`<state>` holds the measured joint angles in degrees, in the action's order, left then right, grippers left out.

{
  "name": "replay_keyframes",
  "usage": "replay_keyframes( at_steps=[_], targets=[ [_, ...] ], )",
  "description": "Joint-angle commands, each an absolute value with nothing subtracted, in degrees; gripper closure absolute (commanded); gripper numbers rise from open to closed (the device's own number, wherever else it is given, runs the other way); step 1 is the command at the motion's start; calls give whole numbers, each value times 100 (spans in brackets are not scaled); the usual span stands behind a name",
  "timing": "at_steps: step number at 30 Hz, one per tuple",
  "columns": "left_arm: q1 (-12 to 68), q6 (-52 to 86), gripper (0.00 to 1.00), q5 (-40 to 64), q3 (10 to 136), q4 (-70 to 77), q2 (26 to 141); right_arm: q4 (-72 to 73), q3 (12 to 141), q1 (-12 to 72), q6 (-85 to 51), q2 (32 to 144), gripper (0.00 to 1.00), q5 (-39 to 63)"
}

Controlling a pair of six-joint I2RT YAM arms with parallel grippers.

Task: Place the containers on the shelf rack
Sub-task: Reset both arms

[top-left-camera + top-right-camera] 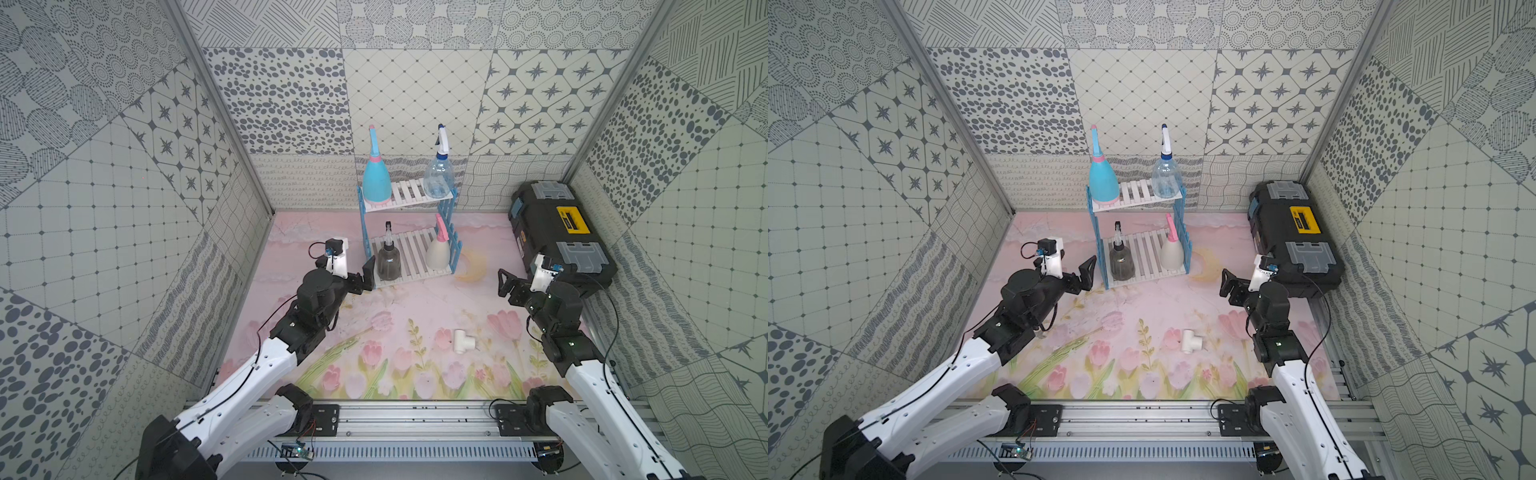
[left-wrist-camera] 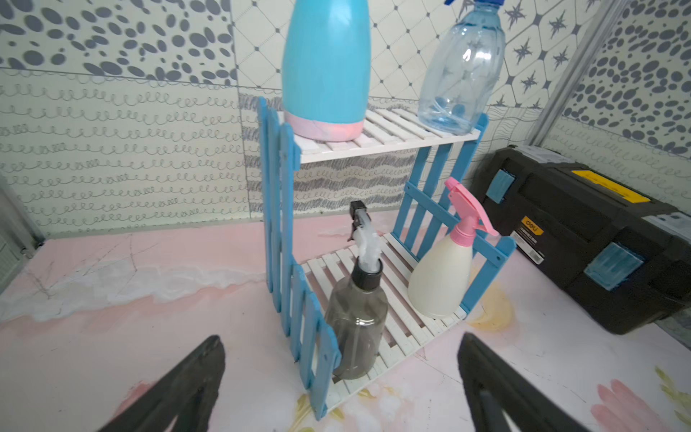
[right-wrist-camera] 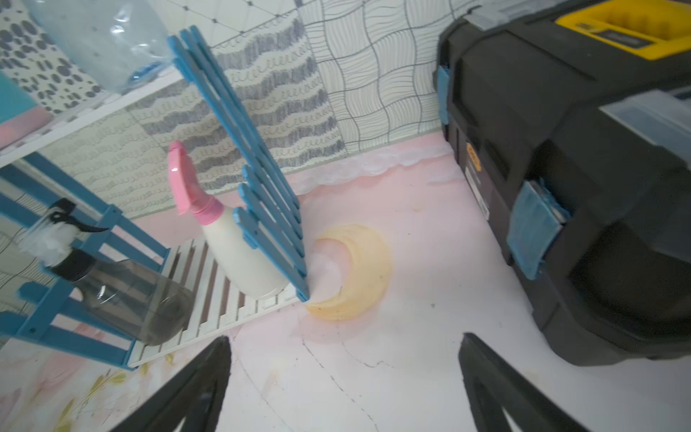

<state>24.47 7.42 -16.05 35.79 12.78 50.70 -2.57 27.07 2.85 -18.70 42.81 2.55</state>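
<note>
Both jaw pairs wide, nothing held. Left gripper point(image 2: 341, 338) facing dark bottle point(image 2: 357, 318), not touching, just beside rack point(image 1: 365, 226) fence. Dark bottle near front edge of lower shelf, cream bottle point(image 2: 439, 276) at other end. Blue bottle point(image 2: 325, 63), clear bottle point(image 2: 461, 71) on top shelf. Risk: pull-back sweeping sideways clips fence, jolts rack, topples tall top bottles. Right gripper point(image 3: 344, 336) well apart.

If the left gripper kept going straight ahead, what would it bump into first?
Probably the rack's blue side fence, with the dark spray bottle right behind it. The open left gripper aims at both, so it's close.
</note>
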Motion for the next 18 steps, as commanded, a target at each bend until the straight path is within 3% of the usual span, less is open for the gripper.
replay_keyframes(
  at_steps=[1, 6, 11, 15, 18],
  targets=[
    [1380, 936, 1, -1176, 2678, 1738, 4510, 88, 2665, -81, -1761, 4531, 3, 763],
    [666, 1133, 1, -1747, 1748, 3560, 5336, 1286, 2420, -149, -1147, 5317, 3, 290],
    [655, 619, 1, -2597, 1270, 5722, 7384, 3214, 1942, -150, -814, 6355, 3, 272],
    [679, 87, 1, -1509, 1233, 7234, 9056, 4410, 1851, -94, -533, 7297, 3, 446],
    [710, 22, 1, -1412, 1398, 6977, 9187, 5179, 1825, -39, -256, 8014, 3, 518]
  ],
)
